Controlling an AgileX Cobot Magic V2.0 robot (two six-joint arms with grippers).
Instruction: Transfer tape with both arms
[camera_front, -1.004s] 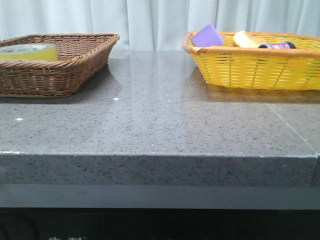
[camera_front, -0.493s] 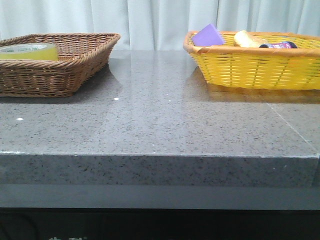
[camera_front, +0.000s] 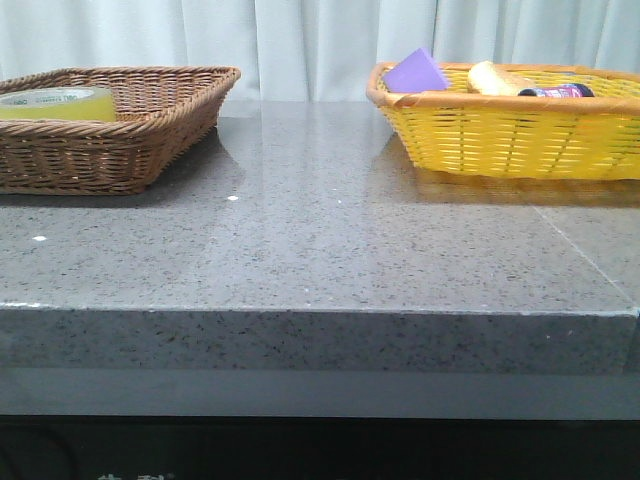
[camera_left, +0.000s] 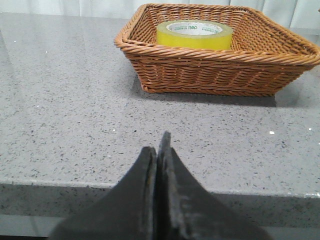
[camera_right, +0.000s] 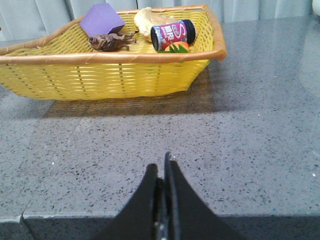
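Your left gripper (camera_left: 159, 150) has its two black fingers pressed flat together, tips meeting in a single point with no gap between them. Your right gripper (camera_right: 162, 170) is closed the same way, its fingers touching along their length. Neither arm shows in your front view; only the wrist views catch the fingertips.
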